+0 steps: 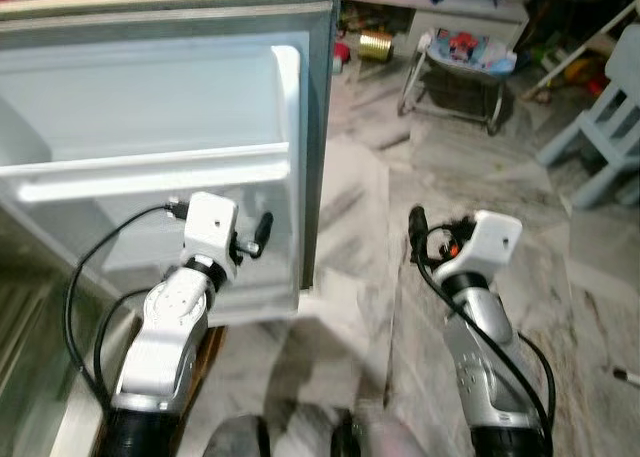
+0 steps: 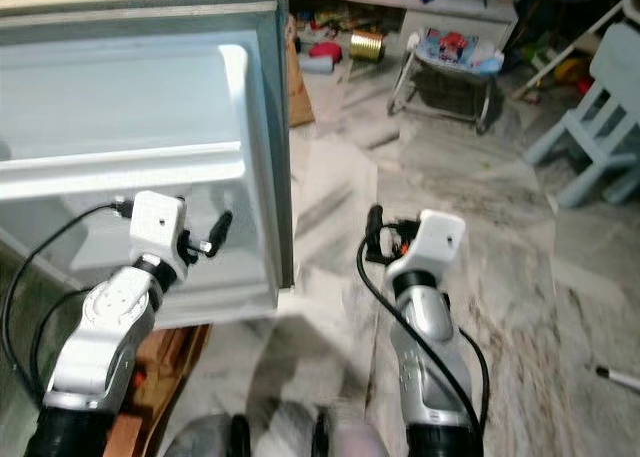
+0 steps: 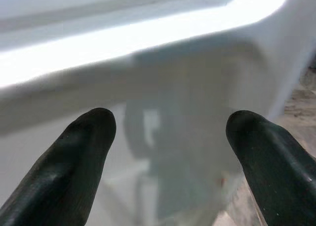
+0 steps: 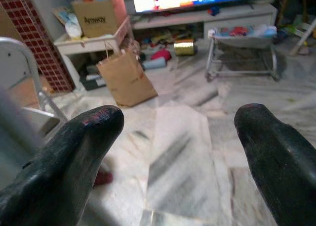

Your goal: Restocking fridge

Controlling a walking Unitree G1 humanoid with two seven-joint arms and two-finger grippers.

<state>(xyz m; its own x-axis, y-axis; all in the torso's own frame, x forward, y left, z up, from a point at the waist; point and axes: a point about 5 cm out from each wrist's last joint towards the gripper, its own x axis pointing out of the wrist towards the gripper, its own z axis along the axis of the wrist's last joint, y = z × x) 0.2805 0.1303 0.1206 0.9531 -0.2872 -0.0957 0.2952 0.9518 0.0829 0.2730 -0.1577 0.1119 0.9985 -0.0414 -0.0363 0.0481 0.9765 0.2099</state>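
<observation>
fridge door (image 1: 170, 127) stands swung open on the robot's left, inner white liner facing the camera, grey gasket edge (image 1: 322, 137) running down its free side toward the middle of the head view. a white door shelf rail (image 1: 150, 177) crosses the liner; its rounded corner sits near the free edge. the door's lower corner ends just above the marble floor (image 1: 400, 177).

left gripper (image 1: 262, 232) is raised right in front of the liner, below the shelf rail and just inside the gasket edge. in the left wrist view its fingers (image 3: 74, 157) are spread wide with nothing between them, the shelf rail's underside close ahead; can't tell if the tips touch the liner.

right gripper (image 1: 415, 222) hangs over bare floor, well apart from the door edge, jaws wide and empty in the right wrist view, fingers (image 4: 64, 157) pointing across the room.

open floor between the door edge and the right arm, and more beyond it. farther out: brown paper bag (image 4: 126, 80), cardboard box (image 4: 96, 16) on a white side table (image 4: 84, 40), gold tin (image 1: 375, 45), metal-frame baby bouncer (image 1: 460, 62), low tv stand (image 4: 202, 16) with a lit screen above, pale blue chair (image 1: 605, 127) at the right side. a small white marker-like thing (image 1: 625, 377) lies on the floor at far right.
</observation>
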